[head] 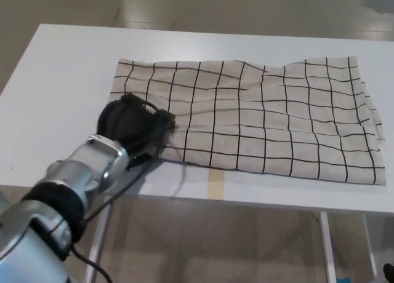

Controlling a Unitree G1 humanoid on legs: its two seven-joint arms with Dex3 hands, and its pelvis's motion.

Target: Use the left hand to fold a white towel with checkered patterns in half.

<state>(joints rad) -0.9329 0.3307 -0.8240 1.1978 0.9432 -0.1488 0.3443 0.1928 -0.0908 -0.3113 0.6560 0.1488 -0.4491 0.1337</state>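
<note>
Reaching with our left hand point(136, 128) onto the checkered towel's point(265, 120) near-left corner, finger state unclear, we see it lying flat on the desk point(61, 80), already folded in half.

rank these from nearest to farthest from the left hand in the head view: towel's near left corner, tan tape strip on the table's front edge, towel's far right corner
1. Towel's near left corner, right at the left hand.
2. Tan tape strip, on the front edge, to the hand's right.
3. Towel's far right corner, across the table at the back right.
</note>
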